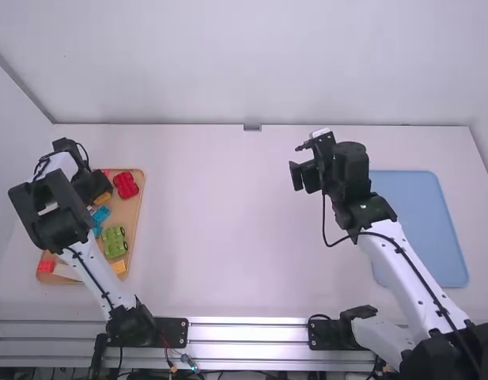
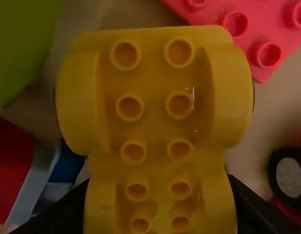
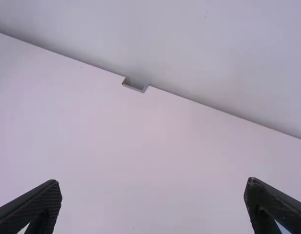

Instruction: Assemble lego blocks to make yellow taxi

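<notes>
you had seemingly joined nothing, with the whole taxi left to build: your left gripper (image 2: pixel 157 183) was closing on the yellow base (image 2: pixel 152 124) at the tray (image 1: pixel 133 212); your right gripper (image 3: pixel 152 189) was open.

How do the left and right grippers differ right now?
- Left gripper is closing on a yellow block; right gripper is open and empty.
- Left gripper is over the wooden tray; right gripper is over the white table.

Shared: both are black, two-finger.
</notes>
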